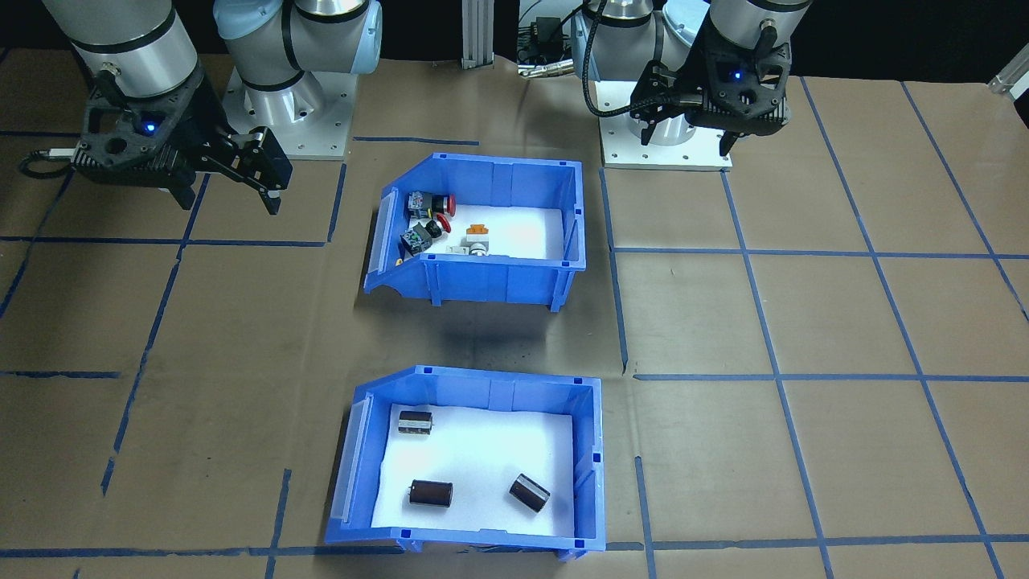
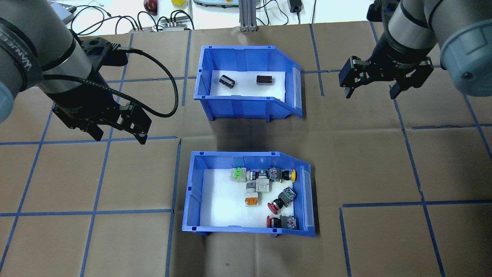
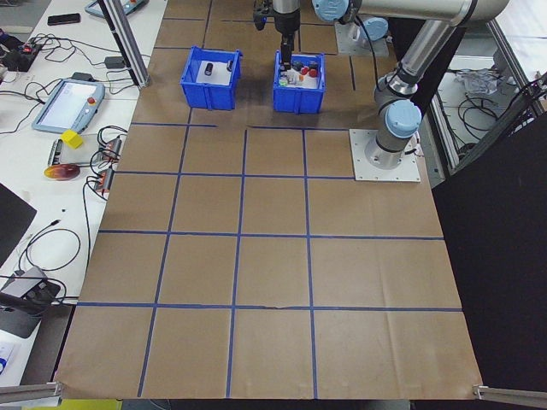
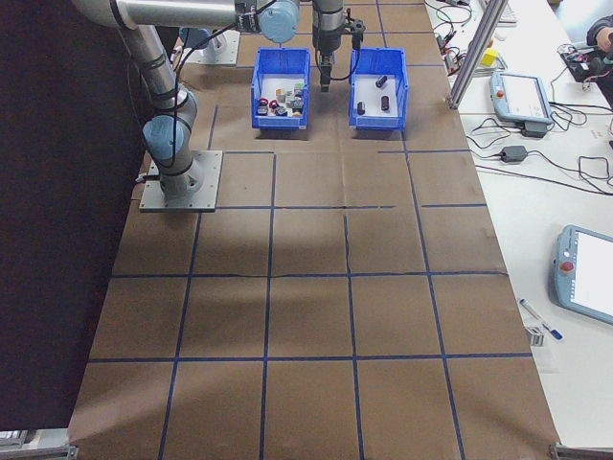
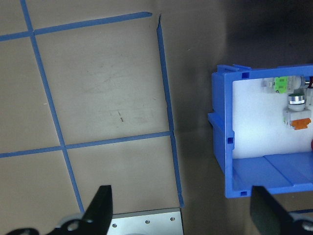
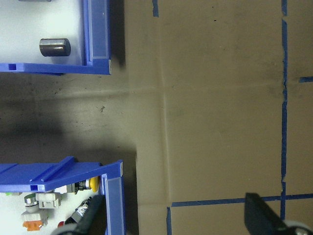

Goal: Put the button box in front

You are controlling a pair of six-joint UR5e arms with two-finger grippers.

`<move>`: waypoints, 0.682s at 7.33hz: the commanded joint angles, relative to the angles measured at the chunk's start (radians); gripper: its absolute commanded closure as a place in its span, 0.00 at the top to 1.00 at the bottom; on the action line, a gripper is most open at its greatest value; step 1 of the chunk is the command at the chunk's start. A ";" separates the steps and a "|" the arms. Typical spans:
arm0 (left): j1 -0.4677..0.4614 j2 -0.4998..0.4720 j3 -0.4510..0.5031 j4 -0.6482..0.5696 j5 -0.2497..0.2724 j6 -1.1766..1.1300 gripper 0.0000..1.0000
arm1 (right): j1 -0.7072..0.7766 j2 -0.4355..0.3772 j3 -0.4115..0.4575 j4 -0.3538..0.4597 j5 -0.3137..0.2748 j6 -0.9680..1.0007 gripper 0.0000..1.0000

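Observation:
The button box (image 2: 191, 192) is a blue open-fronted bin with a white floor, holding several push-button switches with red, yellow, orange and green parts. It stands on the robot's side of the table, its open front toward the robot's right. It also shows in the front-facing view (image 1: 482, 277) and both wrist views (image 5: 230, 142) (image 6: 58, 176). My left gripper (image 2: 118, 136) (image 1: 687, 138) hangs open and empty, apart from the box's closed end. My right gripper (image 2: 372, 92) (image 1: 229, 199) hangs open and empty off the far bin's open side.
An identical blue bin (image 2: 246, 104) (image 1: 474, 543) with dark cylinders stands directly beyond the button box, a gap of brown paper between them. Blue tape lines grid the table. The arms' base plates (image 1: 667, 161) sit at the robot's edge. Cables (image 2: 161, 23) lie past the far edge.

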 commanded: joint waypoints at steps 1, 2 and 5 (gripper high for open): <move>-0.001 0.037 -0.059 0.003 -0.008 -0.010 0.99 | 0.001 0.001 -0.005 -0.003 0.000 0.000 1.00; 0.001 0.076 -0.125 0.014 -0.013 -0.020 0.99 | 0.002 0.002 -0.005 -0.003 0.009 -0.002 1.00; -0.006 0.191 -0.320 0.141 -0.063 -0.136 0.99 | 0.007 0.099 -0.105 0.000 0.010 -0.206 1.00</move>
